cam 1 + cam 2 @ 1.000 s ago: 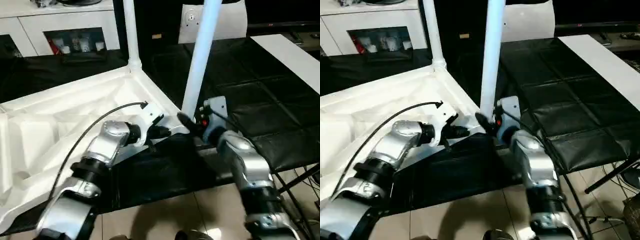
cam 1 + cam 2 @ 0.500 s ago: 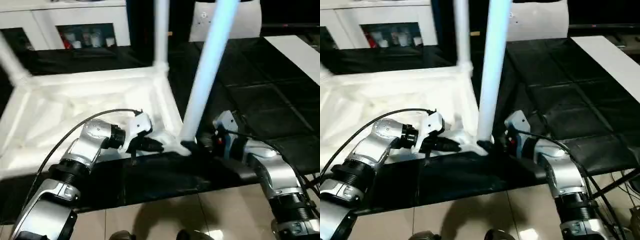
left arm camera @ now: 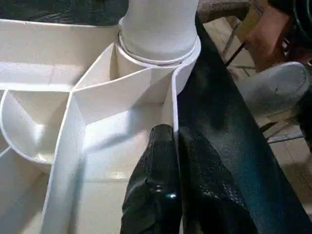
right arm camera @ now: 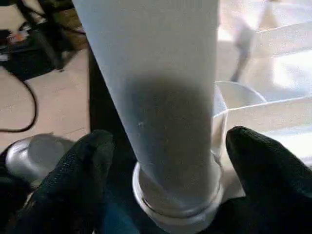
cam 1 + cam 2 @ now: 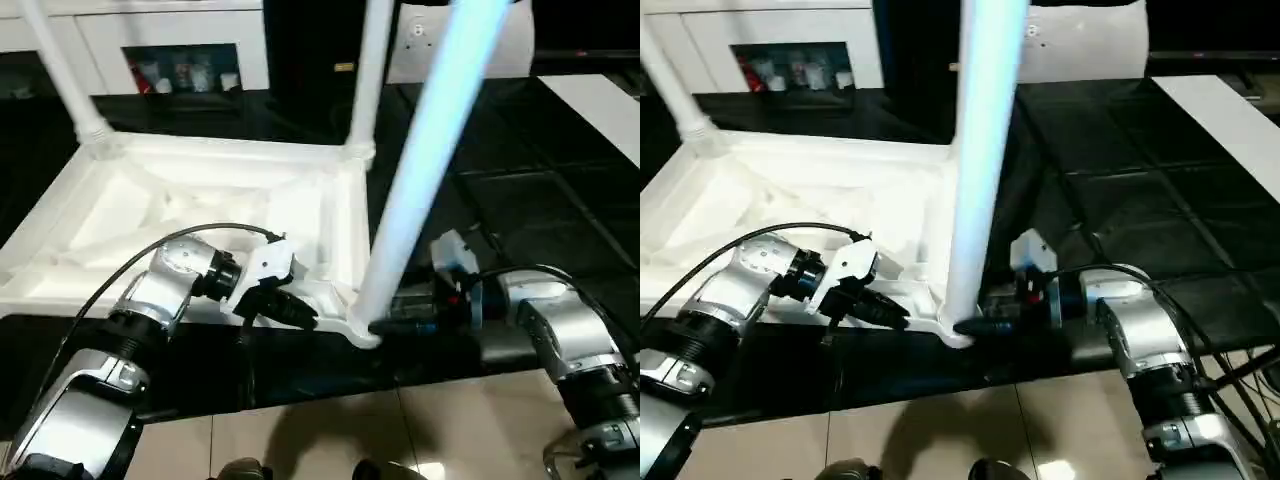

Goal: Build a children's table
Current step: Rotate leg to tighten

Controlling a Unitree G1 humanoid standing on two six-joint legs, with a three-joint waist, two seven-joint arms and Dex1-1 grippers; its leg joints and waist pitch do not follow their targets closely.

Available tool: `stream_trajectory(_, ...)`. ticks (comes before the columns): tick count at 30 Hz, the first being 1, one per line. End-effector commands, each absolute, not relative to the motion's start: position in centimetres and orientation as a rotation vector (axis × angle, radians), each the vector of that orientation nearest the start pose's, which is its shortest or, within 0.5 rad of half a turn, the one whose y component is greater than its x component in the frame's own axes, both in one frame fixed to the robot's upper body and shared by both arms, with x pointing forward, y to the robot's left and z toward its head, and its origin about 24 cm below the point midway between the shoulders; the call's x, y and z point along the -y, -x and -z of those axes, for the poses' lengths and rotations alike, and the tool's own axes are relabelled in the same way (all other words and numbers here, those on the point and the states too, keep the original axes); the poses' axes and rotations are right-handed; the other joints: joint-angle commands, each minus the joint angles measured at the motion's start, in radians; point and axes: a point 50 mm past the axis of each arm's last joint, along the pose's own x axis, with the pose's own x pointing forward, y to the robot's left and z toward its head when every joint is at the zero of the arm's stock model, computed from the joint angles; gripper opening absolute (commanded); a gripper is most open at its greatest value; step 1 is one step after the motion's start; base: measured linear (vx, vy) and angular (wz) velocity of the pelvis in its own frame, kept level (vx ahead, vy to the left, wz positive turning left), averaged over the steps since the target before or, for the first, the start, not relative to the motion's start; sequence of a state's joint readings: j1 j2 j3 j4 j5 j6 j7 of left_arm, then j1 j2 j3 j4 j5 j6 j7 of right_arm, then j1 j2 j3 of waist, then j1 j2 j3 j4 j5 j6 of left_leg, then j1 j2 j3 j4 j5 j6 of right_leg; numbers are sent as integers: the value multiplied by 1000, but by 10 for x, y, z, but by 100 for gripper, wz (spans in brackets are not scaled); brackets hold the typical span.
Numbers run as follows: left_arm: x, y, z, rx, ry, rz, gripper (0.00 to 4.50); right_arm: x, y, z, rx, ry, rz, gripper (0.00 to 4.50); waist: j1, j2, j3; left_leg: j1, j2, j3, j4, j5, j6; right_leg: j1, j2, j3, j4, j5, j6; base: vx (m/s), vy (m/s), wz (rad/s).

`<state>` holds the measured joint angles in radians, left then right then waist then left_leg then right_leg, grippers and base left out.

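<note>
Centre frame, your children's table (image 5: 200, 200) lies upside down on the black counter (image 5: 520, 200), w/ legs standing up. Left hand (image 3: 170, 141) is pinched tight on the tabletop's rim wall beside the near corner socket. Right hand (image 4: 165, 161) stands wide apart, fingers (image 4: 87, 165) either side of the near leg (image 5: 420, 170), not gripping it.

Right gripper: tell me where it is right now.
The right gripper sits at the table top's near corner, right of centre in the head views, open fingers either side of the base of the nearest leg, opposite the left gripper.
</note>
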<state>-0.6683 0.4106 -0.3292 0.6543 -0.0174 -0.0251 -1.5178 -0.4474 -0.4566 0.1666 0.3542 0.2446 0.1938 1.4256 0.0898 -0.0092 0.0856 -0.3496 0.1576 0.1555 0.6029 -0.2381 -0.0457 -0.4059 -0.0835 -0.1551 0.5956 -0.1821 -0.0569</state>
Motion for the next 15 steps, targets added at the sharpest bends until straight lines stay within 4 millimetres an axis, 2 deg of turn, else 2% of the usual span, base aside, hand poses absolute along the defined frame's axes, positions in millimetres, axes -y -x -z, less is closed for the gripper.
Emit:
stream_trajectory(1, -127, -307, -65, -475, -489, 1757, 0, 160, -289, -76, -318, 131, -1523, 372, -6, -12, -70, -3, 93, -20, -60, 78, 182, 68, -107, 89, -56, -131, -202, 0, 0, 0)
stream_trajectory(6, -125, -306, -66, -472, -486, 1776, 0, 159, -290, -75, -330, 152, -1558, 320, -5, -16, -68, -3, 92, -19, -60, 82, 180, 68, -106, 89, -57, -135, -199, 0, 0, 0)
stream_trajectory(12, -127, -307, -66, -475, -490, 1775, 0, 157, -290, -73, -340, 154, -1584, 275, -4, -16, -68, -2, 94, -21, -59, 90, 187, 67, -107, 89, -55, -125, -200, 0, 0, 0)
stream_trajectory(15, -127, -307, -65, -478, -490, 1773, 0, 156, -291, -72, -339, 153, -1588, 253, -3, -15, -67, -3, 94, -21, -61, 74, 175, 68, -107, 88, -59, -154, -196, 0, 0, 0)
